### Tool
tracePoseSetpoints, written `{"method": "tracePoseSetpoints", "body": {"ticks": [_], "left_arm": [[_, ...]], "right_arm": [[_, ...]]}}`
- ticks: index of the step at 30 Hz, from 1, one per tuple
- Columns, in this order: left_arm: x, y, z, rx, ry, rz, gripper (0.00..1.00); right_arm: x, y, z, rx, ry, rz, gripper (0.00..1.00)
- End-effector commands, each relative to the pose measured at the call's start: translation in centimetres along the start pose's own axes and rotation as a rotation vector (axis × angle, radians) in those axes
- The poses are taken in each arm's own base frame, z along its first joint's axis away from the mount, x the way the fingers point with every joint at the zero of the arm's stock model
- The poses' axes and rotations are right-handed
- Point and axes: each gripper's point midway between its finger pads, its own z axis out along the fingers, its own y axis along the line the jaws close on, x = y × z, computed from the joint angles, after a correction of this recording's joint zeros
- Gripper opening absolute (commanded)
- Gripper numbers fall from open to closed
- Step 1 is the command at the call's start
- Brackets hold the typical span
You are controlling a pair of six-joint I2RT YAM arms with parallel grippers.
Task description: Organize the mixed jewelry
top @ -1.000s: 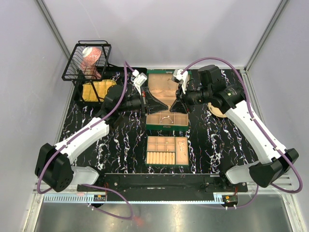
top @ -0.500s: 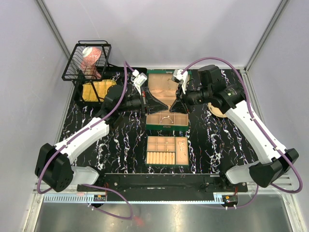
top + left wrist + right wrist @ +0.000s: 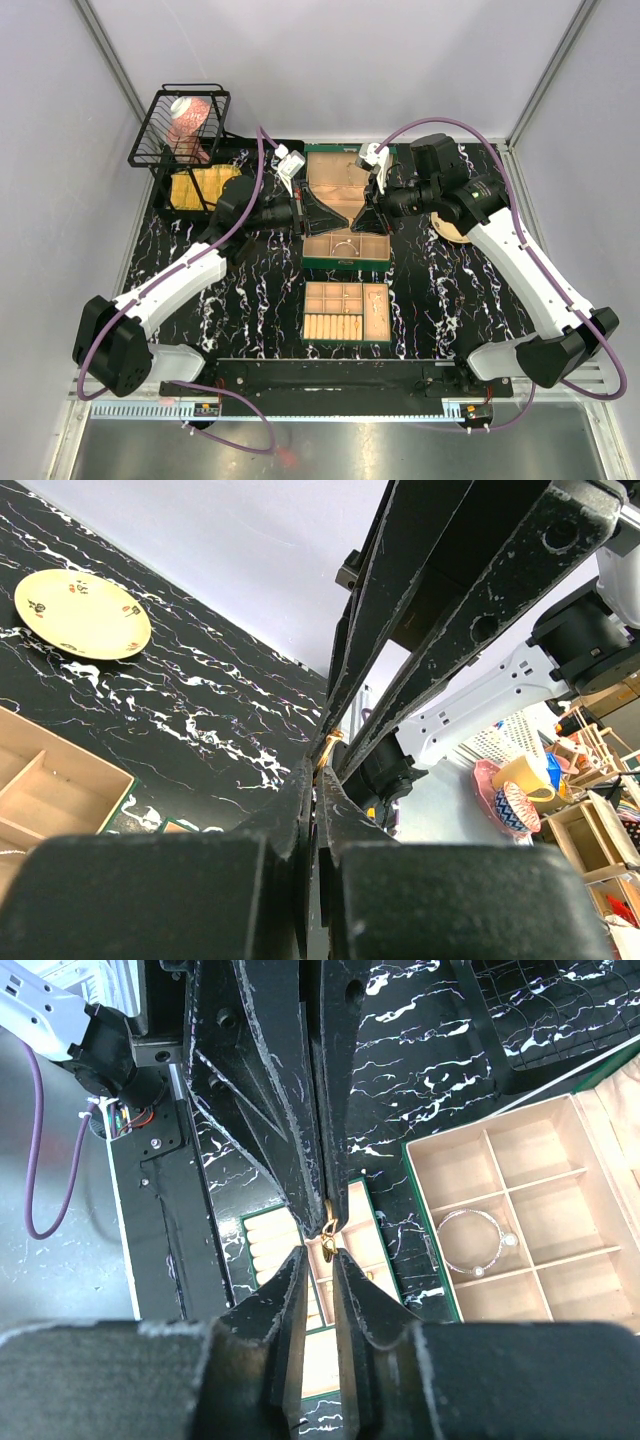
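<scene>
From above, the left gripper (image 3: pixel 343 220) and right gripper (image 3: pixel 356 220) meet tip to tip over the box (image 3: pixel 345 264) at upper centre, and a bangle (image 3: pixel 345 243) lies in one of its compartments.

Left wrist: its jaws are clenched, nipping a tiny gold piece (image 3: pixel 328 743) mid-frame, with a plate (image 3: pixel 82 613) at upper left.

Right wrist: its jaws sit slightly parted around that piece. I cannot tell whether they pinch it.

The small gold piece (image 3: pixel 328 1232) at the meeting fingertips is too tiny to identify. From above it is lost between the left gripper (image 3: pixel 343 217) and the right gripper (image 3: pixel 354 218). The left wrist view shows only a sliver of it, and there the compartmented box (image 3: pixel 60 780) is cut off by the picture's edge. The round plate (image 3: pixel 455 235) lies partly hidden under the right arm.
</scene>
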Motion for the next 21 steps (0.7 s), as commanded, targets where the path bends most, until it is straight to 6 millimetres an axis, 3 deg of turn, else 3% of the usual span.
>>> {"method": "tracePoseSetpoints", "body": {"ticks": [1,8,15,21], "left_arm": [[-0.59,-0.45,-0.08,0.025,-0.022,0.033,0.00],[-0.63,-0.49,-0.08,0.027,-0.024,0.032,0.00],[-0.55,-0.48,-0.07,0.029,-0.022,0.031,0.00],[-0.50,-0.51,-0.10,0.031,-0.022,0.031,0.00]], "right_arm": [[-2.46,0.71,-0.64,-0.005,-0.065,-0.060,0.22],[-2.48,0.68,-0.69,-0.004,-0.066,-0.059,0.17],[-2.61,0.67,-0.58,-0.006,-0.066,-0.050,0.00],[-2.71,0.56,-0.70,0.006,-0.069,-0.049,0.00]]}}
